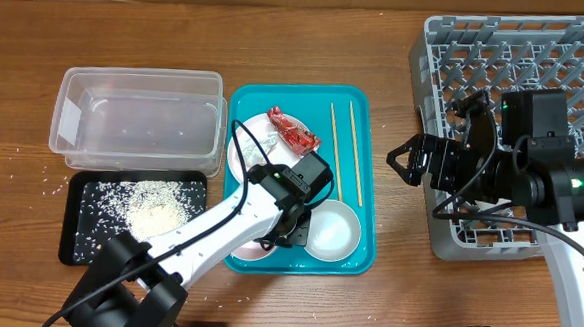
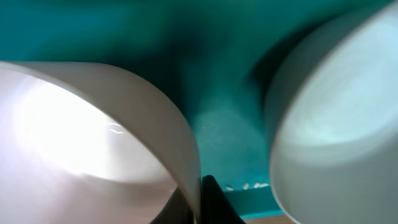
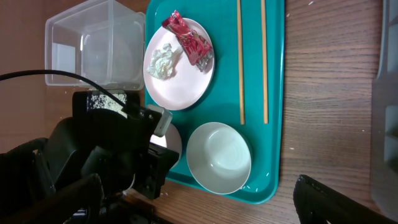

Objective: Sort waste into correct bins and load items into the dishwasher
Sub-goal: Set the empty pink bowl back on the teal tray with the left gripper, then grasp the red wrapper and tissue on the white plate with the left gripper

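My left gripper (image 1: 286,230) is down on the teal tray (image 1: 360,249) and is shut on the rim of a small white bowl (image 2: 93,137), one finger inside and one outside. A second white bowl (image 1: 332,229) stands just to its right and also shows in the left wrist view (image 2: 336,124). The white plate (image 3: 180,62) holds the red wrapper (image 3: 188,38) and the white tissue (image 3: 165,59). Two chopsticks (image 1: 342,151) lie on the tray. My right gripper (image 1: 404,161) is open and empty, hovering between the tray and the grey dish rack (image 1: 538,56).
The clear tub (image 1: 139,115) stands left of the teal tray. In front of it the black tray (image 1: 80,235) holds a heap of rice grains (image 1: 154,208). Loose grains are scattered on the wood to the left and in the teal tray's front corner (image 2: 245,185).
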`<state>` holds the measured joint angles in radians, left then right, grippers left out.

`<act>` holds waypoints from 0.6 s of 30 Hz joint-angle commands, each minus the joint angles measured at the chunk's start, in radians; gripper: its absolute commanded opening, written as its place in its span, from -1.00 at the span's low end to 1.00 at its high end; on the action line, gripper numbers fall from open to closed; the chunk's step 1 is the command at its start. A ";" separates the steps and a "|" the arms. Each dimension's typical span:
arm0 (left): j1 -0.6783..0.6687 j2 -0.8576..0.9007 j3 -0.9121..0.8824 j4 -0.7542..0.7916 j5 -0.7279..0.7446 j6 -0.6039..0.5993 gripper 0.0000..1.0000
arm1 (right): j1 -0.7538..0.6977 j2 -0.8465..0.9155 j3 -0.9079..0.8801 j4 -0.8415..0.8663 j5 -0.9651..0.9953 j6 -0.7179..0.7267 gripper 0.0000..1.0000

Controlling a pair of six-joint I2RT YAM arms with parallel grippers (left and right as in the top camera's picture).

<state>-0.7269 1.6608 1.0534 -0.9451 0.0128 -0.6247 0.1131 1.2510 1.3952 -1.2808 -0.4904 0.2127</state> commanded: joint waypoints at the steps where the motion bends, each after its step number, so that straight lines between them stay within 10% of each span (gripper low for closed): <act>1: 0.021 -0.012 0.092 -0.077 -0.071 -0.063 0.47 | 0.005 -0.004 0.020 0.003 0.000 -0.004 1.00; 6: 0.114 -0.040 0.330 -0.206 -0.115 0.027 0.69 | 0.005 -0.004 0.020 0.003 -0.001 -0.004 1.00; 18: 0.298 0.267 0.353 0.109 -0.173 0.281 0.50 | 0.005 -0.004 0.019 0.003 -0.001 -0.003 1.00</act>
<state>-0.4309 1.8240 1.4136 -0.8589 -0.1360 -0.4015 0.1131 1.2510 1.3952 -1.2804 -0.4904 0.2127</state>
